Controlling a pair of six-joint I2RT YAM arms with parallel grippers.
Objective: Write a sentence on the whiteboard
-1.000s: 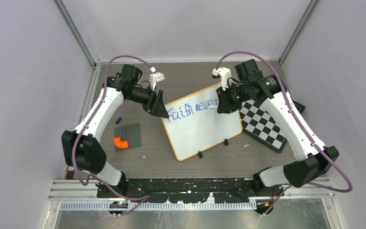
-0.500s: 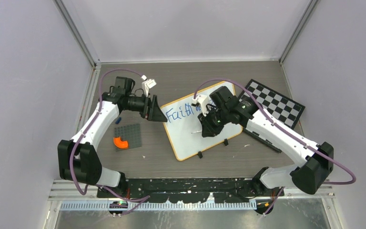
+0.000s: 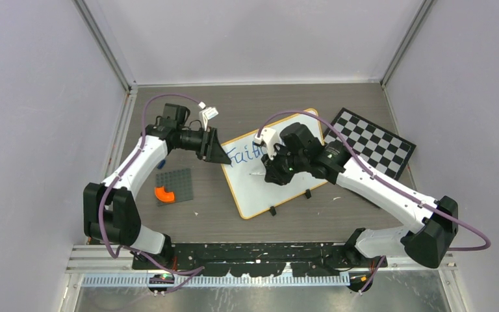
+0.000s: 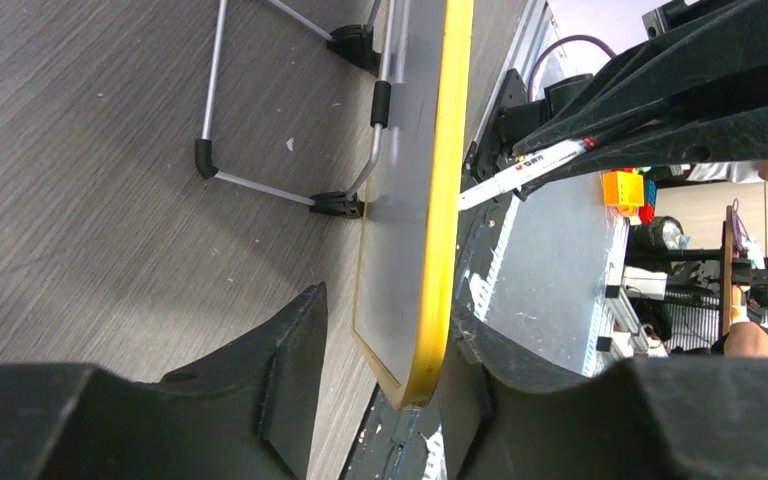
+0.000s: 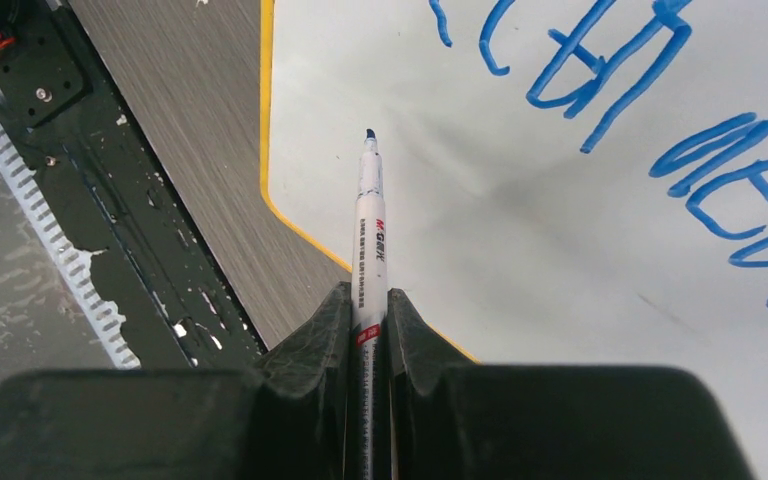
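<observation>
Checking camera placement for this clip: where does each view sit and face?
Top external: above and behind, looking down on left arm, right arm, whiteboard.
Left wrist: looks along the left gripper straddling the whiteboard's yellow edge.
Right wrist: looks along the right gripper and marker at blue writing.
Shared: all see the whiteboard.
</observation>
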